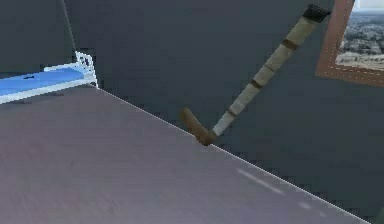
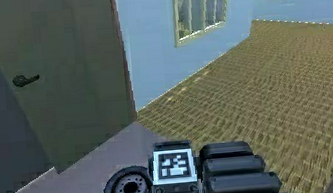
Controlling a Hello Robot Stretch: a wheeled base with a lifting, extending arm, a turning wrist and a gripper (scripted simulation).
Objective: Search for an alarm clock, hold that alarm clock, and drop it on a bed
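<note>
The bed (image 1: 48, 80) is lying well left of a leaning striped pole (image 1: 262, 72). What may be the gripper (image 2: 128, 188) is sitting tucked, and whether its fingers are holding anything cannot be told.

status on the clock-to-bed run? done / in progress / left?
Done: nothing confirmed, though a bed is in sight at the forward view's left. In hand: seemingly the search; the arm sits at the arm side view's bottom edge, and I cannot tell whether the jaws hold anything. Left: likely finding and grasping the alarm clock, then driving to the bed and dropping it.
</note>
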